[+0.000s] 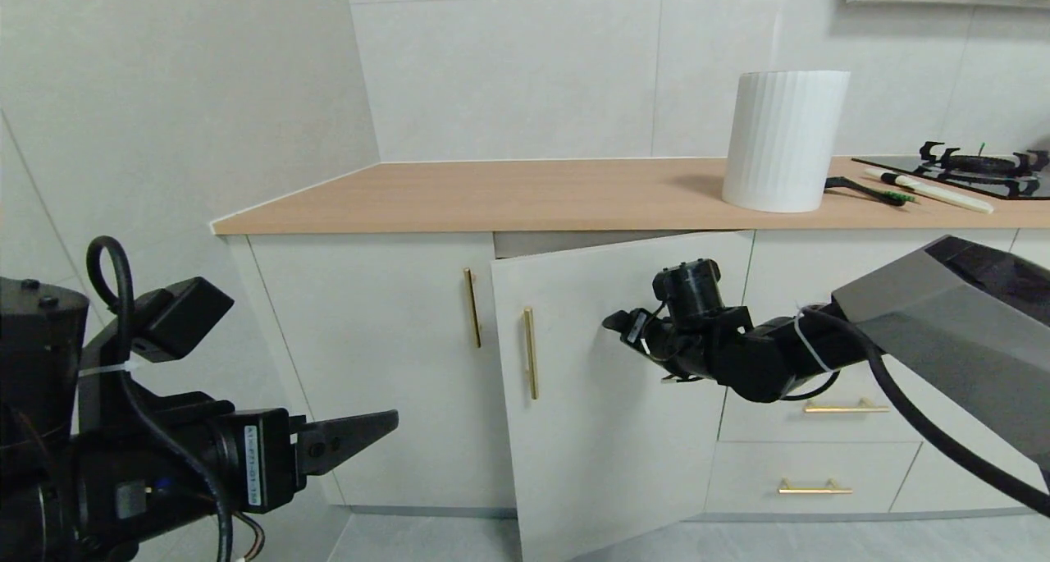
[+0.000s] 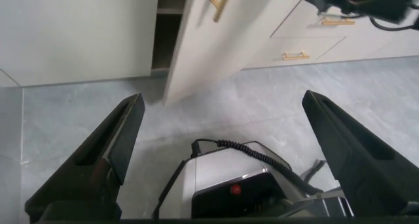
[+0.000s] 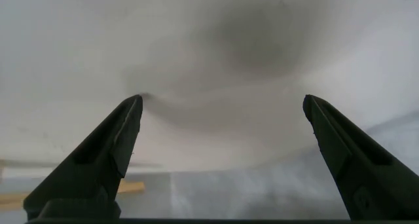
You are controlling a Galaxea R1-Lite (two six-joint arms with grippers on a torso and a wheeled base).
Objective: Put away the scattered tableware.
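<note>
Wood countertop [image 1: 509, 193], white container [image 1: 783, 139], tiled wall [image 1: 509, 70]

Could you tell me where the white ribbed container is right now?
The white ribbed container stands on the countertop, right side in the head view, beside the utensils.

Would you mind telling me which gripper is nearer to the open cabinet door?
Right. The right gripper is just in front of the open cabinet door, facing its upper part; the left gripper hangs lower, off to the door's left.
</note>
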